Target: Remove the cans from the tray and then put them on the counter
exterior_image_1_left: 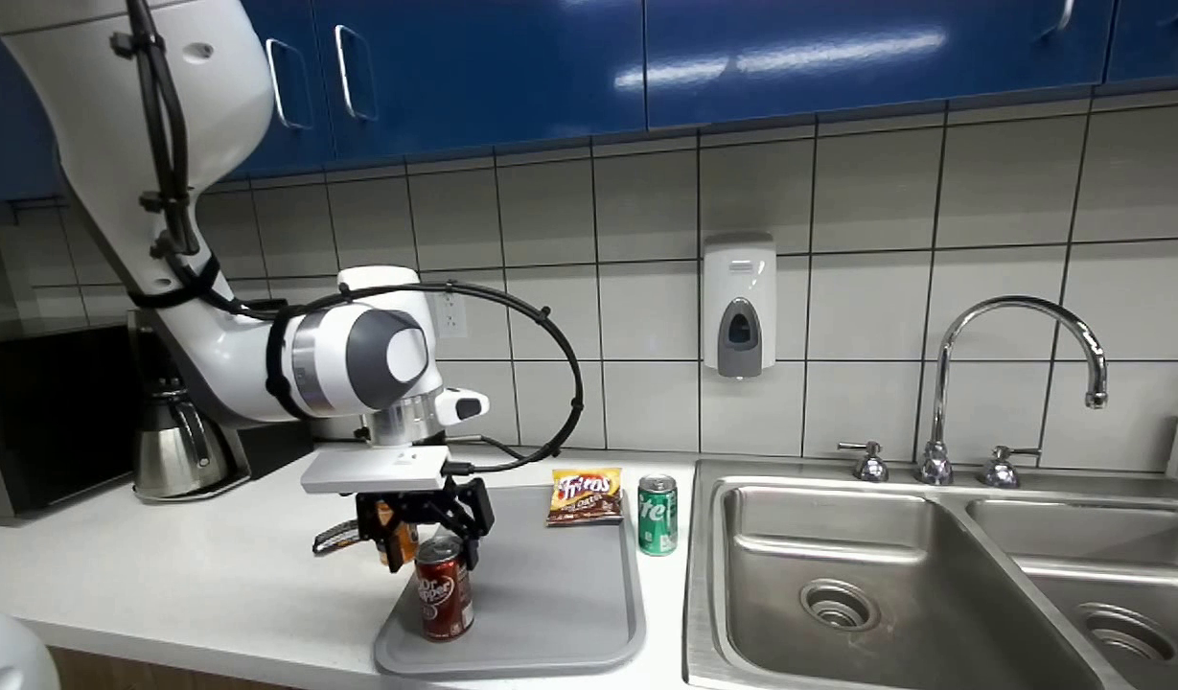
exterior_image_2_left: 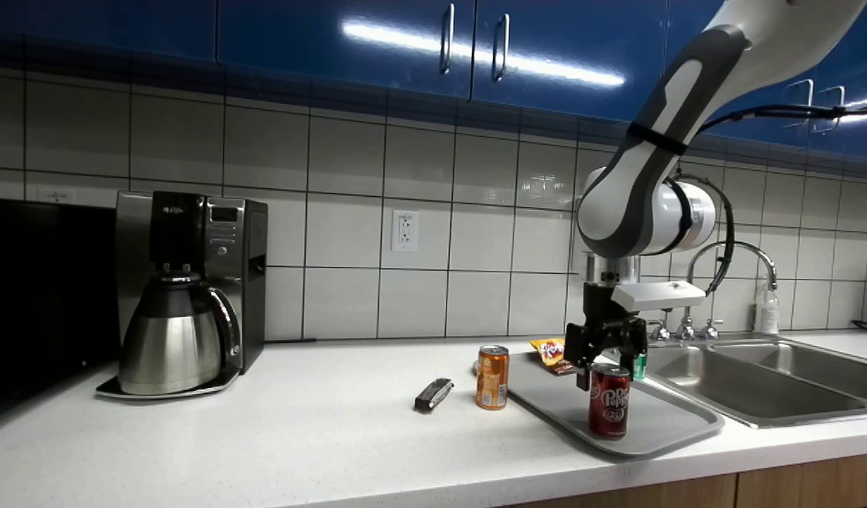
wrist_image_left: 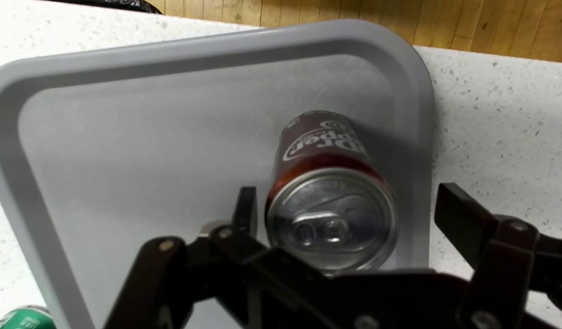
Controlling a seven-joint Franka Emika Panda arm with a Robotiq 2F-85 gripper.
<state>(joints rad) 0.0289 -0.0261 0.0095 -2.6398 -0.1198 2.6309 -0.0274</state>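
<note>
- Gripper [wrist_image_left: 347, 212]: jaws wide apart, astride the top of the dark red can [exterior_image_2_left: 609, 403]; wrist view shows a gap on both sides, nothing gripped
- Location of that can: upright on the tray [exterior_image_1_left: 550, 604]
- Orange can [exterior_image_2_left: 492, 379]: in an exterior view, fully visible, upright on the counter [exterior_image_2_left: 320, 437] just beside the tray
- Green can [exterior_image_1_left: 658, 517]: in an exterior view, fully visible, upright between tray and sink [exterior_image_1_left: 704, 585]; wrist view catches only part
</note>
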